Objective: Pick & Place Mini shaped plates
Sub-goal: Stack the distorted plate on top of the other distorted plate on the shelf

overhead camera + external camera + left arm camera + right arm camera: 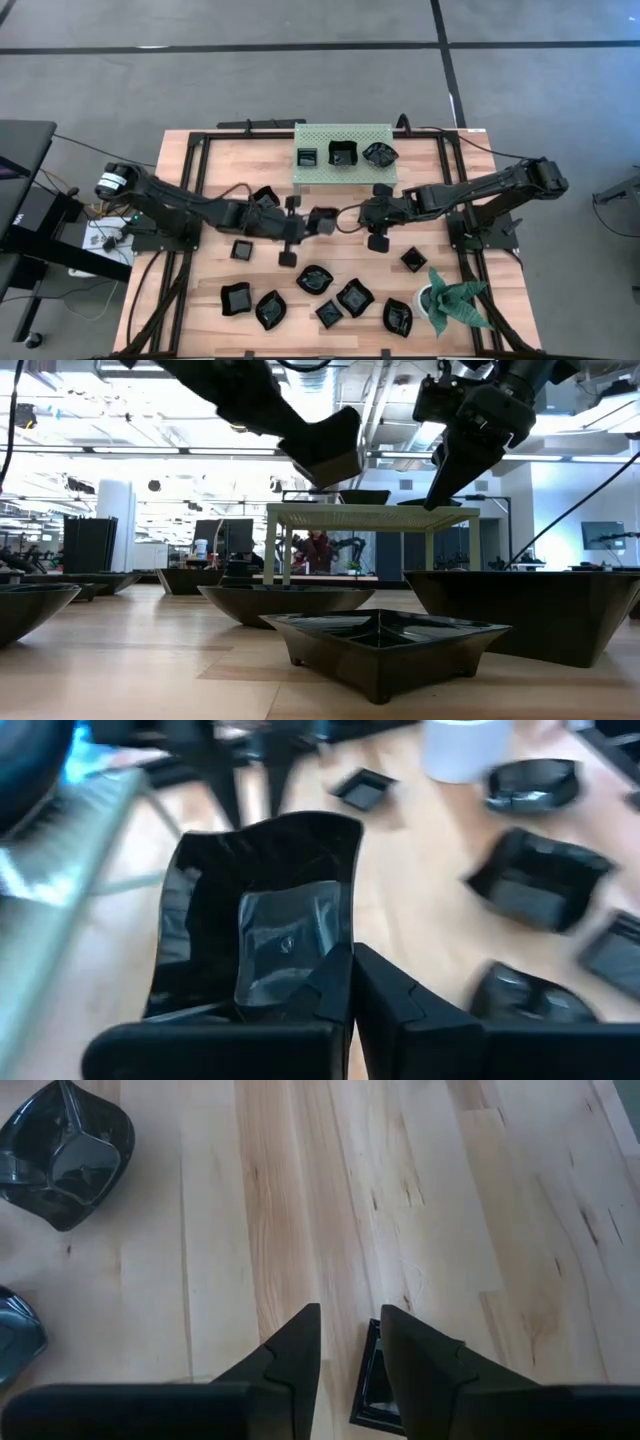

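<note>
Thirteen small glossy black dishes can be counted from above. Three sit in a row on the pale green perforated rack at upper centre: a square one, a deeper square one and a scalloped one. One lies beside the left arm. Eight are spread over the lower half of the light wooden tabletop, among them a small square dish and a leaf-shaped dish.

The last, a wavy-edged black dish, is clamped by its rim in the left end effector, whose fingers are closed tight on it, raised at the frame's centre.

The right end effector hangs just to the right of it with its fingers partly apart and empty. A square dish on the wood below is largely hidden behind them.

Dark blocks flanking both end effectors in the overhead view cannot be told from dishes. One green spiky plant in a white pot stands at lower right.
</note>
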